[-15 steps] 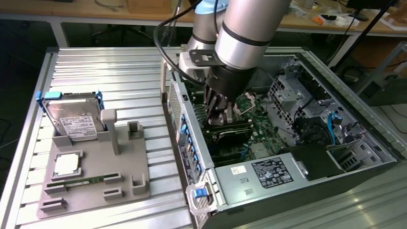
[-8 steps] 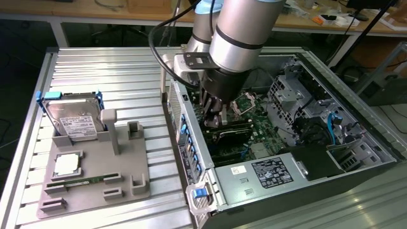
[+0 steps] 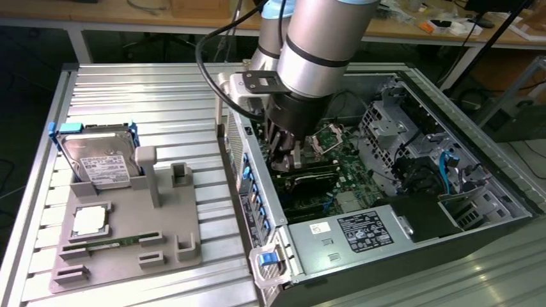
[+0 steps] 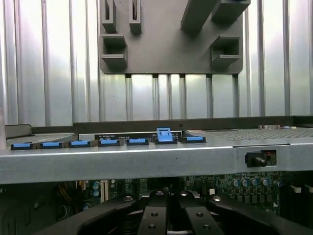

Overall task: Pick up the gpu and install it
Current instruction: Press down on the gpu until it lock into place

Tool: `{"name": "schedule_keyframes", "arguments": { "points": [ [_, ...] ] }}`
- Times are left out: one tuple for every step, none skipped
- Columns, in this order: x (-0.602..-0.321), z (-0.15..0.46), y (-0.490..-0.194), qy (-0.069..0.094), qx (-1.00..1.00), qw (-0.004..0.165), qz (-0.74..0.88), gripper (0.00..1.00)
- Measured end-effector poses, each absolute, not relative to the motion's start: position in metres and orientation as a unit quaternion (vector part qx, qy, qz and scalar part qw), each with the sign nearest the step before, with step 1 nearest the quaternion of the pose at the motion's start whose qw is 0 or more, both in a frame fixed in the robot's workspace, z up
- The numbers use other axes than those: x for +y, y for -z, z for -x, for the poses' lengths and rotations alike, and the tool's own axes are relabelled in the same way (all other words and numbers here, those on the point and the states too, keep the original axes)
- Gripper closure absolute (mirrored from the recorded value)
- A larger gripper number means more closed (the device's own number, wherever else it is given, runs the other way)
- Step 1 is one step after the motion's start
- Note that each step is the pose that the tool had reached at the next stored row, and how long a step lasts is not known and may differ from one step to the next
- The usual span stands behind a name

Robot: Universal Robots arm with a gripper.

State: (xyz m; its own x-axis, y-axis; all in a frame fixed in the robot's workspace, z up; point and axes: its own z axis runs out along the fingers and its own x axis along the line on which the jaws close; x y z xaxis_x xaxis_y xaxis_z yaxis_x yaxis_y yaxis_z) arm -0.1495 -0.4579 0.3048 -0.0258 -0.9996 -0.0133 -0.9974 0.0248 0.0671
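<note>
I see my claw (image 3: 286, 161) (image 4: 168, 215) down inside the open computer case (image 3: 256, 211), its fingers drawn fully together. Just beneath them is the motherboard (image 3: 341, 160). I cannot tell the gpu apart among the parts inside the case, nor whether it is pinched.

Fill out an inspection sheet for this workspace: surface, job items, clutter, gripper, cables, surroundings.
Surface: ribbed metal table carrying a grey parts holder and an open computer case.
Job's things: gpu cannot be told apart among the parts inside the case; its blue slot latches line the rear edge.
Clutter: hard drive, a square chip and a green RAM stick sit on the holder.
Gripper: gripper shut, lowered inside the case over the motherboard.
Cables: black cable loops off the arm; blue cables inside the case.
Surroundings: cluttered wooden bench behind.
</note>
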Motion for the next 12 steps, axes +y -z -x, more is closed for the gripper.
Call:
{"name": "schedule_keyframes", "arguments": {
  "points": [
    [-0.4579,0.1499,-0.3047,0.029,-0.716,0.019,-0.698,0.89],
    [-0.4579,0.1504,-0.3047,0.029,-0.716,0.019,-0.698,0.89],
    [-0.4579,0.1508,-0.3047,0.030,-0.716,0.019,-0.698,0.89],
    [-0.4579,0.1511,-0.3047,0.030,-0.716,0.020,-0.698,0.89],
    [-0.4579,0.1515,-0.3047,0.031,-0.715,0.020,-0.698,0.89],
    [-0.4579,0.1519,-0.3047,0.031,-0.715,0.020,-0.698,0.89],
    [-0.4579,0.1523,-0.3047,0.032,-0.715,0.021,-0.698,0.89],
    [-0.4579,0.1526,-0.3047,0.032,-0.715,0.021,-0.698,0.89],
    [-0.4579,0.1529,-0.3047,0.033,-0.715,0.021,-0.698,0.89],
    [-0.4579,0.1532,-0.3047,0.034,-0.715,0.022,-0.698,0.89],
    [-0.4579,0.1533,-0.3047,0.036,-0.715,0.023,-0.698,0.89],
    [-0.4579,0.1535,-0.3047,0.037,-0.715,0.024,-0.697,0.89]
  ]
}}
